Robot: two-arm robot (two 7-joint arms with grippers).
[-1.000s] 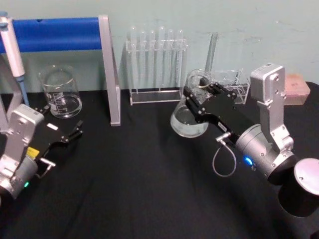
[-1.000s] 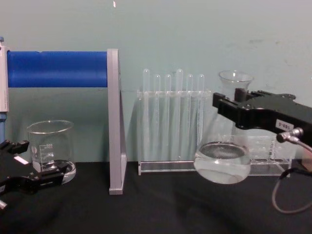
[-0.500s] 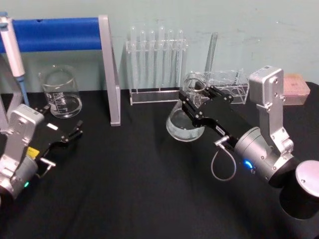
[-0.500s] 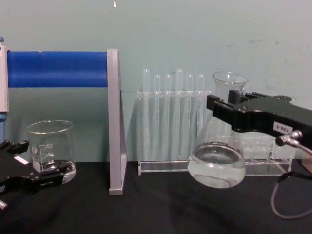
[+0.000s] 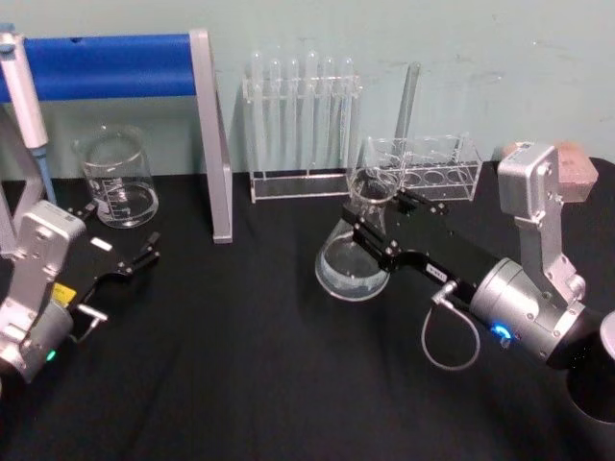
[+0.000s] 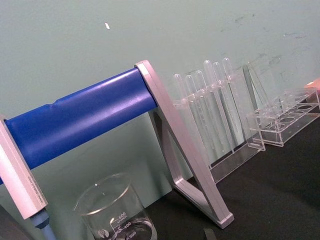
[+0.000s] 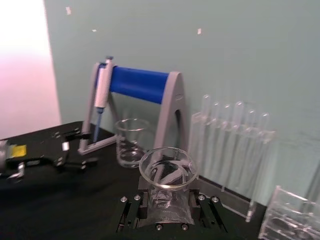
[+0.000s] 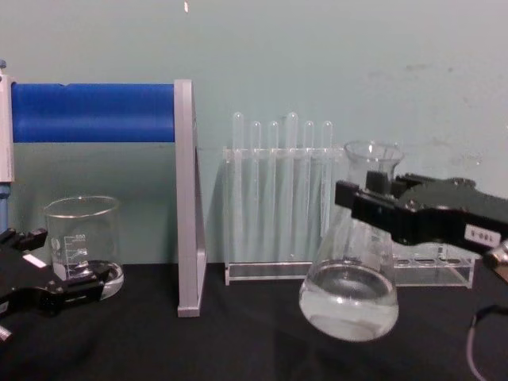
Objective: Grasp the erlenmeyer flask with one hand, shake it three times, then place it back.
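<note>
Far to the left of the test tube rack (image 5: pixel 300 125), the left gripper (image 5: pixel 123 233) sits low over the black table (image 5: pixel 250 365). Its fingers are spread apart and there's nothing between them. Just behind it is the glass beaker (image 5: pixel 117 182), with a little clear liquid in the bottom. That beaker stands under the blue-barred stand (image 5: pixel 106 65), whose grey leg comes down just left of the rack.

Now to the rack itself: a row of upright tubes against the wall.

In front of the rack's right end is the erlenmeyer flask (image 5: pixel 353 269). It's tilted, its wide base nearer the rack's left side than its rim, with clear liquid pooled in the low side. The base is off the cloth. The right gripper (image 5: pixel 380 219) reaches in from the right of the rack, fingers clamped on the flask's neck just below the flared rim. Behind that arm, just right of the test tube rack, is a low clear rack (image 5: pixel 432 168).
</note>
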